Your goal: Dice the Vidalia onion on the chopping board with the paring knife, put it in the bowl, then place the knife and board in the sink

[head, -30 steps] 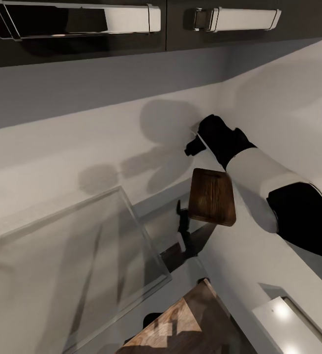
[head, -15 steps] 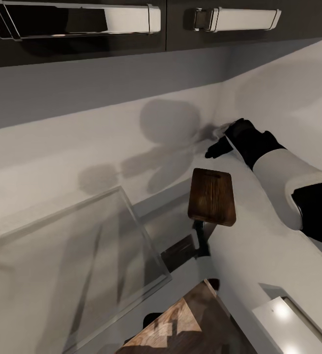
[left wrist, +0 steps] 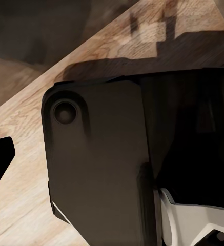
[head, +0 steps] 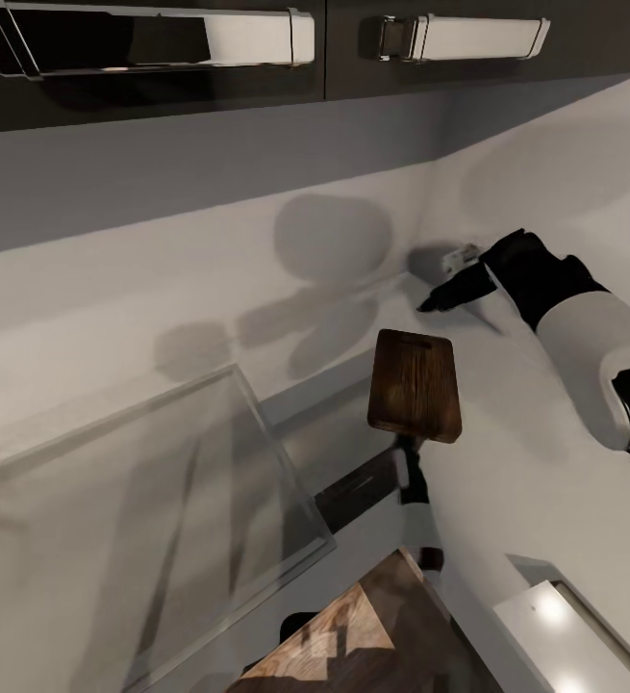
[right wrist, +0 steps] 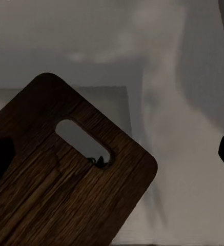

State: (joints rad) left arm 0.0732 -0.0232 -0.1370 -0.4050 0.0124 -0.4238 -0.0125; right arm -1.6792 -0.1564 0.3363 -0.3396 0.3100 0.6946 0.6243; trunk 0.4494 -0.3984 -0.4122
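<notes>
Chopping board (head: 415,385) lies on counter (head: 507,481), not yet in sink. Right gripper (head: 446,294) beyond it, fingers apparently empty, grip state unclear. Onion, knife, bowl unseen; progress unclear.

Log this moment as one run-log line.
right claw: apart from chopping board, state unclear | chopping board: on countertop edge | left claw: near wooden surface

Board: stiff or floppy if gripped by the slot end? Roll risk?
The board looks like a flat wooden slab, so probably rigid. Flat faces and rounded corners suggest it would slide, not roll. Gripped at its slot, the long end may sag.
</notes>
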